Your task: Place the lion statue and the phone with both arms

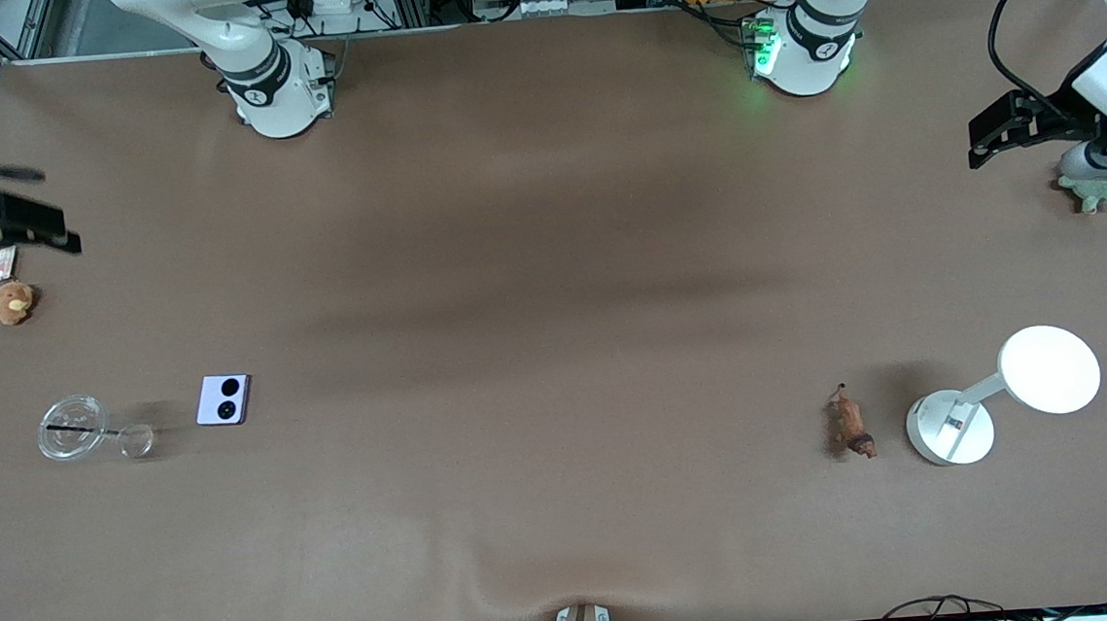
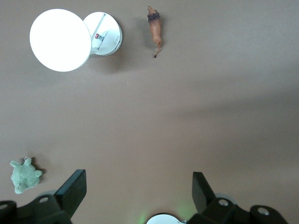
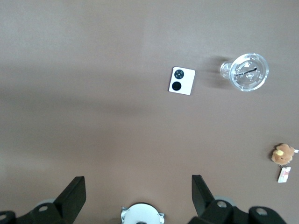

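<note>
The lion statue [image 1: 851, 424], a slender brown figurine with a darker head, lies on the table toward the left arm's end, beside a white lamp; it also shows in the left wrist view [image 2: 155, 28]. The pale lavender phone [image 1: 224, 400] with two black circles lies flat toward the right arm's end; it also shows in the right wrist view [image 3: 181, 80]. My left gripper [image 1: 982, 142] [image 2: 139, 191] hangs open and empty over the table by the green plush. My right gripper [image 1: 55, 211] [image 3: 138, 191] hangs open and empty over the table by the orange plush.
A white round-headed lamp [image 1: 1003, 396] stands beside the lion. A clear glass [image 1: 75, 429] lies beside the phone. An orange-brown plush [image 1: 10, 303] and a green plush [image 1: 1096, 193] sit near the table's two ends.
</note>
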You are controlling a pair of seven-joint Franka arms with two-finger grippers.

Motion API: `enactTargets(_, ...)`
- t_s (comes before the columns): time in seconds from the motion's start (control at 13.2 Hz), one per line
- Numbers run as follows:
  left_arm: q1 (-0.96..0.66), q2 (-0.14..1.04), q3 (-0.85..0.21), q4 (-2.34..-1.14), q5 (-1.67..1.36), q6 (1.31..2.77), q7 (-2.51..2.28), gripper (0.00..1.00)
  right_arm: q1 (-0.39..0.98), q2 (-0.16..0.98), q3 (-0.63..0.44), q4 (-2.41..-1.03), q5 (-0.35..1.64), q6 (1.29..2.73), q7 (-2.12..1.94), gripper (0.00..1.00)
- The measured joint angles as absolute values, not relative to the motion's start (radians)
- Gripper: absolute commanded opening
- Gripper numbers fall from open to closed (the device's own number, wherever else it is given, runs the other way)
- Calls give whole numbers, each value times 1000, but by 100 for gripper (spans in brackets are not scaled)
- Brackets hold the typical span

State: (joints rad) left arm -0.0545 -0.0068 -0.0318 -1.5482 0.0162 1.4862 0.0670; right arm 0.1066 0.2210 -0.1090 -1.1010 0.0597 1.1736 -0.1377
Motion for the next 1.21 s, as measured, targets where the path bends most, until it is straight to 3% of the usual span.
enactTargets(0.3, -54, 0, -32, -1542, 16, 1487, 67, 100, 103, 9, -117, -1407, 49, 1327, -140, 100)
enactTargets(0.46, -54, 0, -32, -1541, 16, 1487, 67, 100, 102, -34, -118, -1489, 44, 1346, -140, 100)
enactTargets(0.91, -54, 0, -32, -1540, 16, 1487, 67, 100, 94, -38, -118, -1499, -38, 1352, -280, 100)
enactTargets(1.21, -54, 0, -32, -1540, 16, 1489, 67, 100, 96, -37, -110, -1495, -23, 1325, -169, 100)
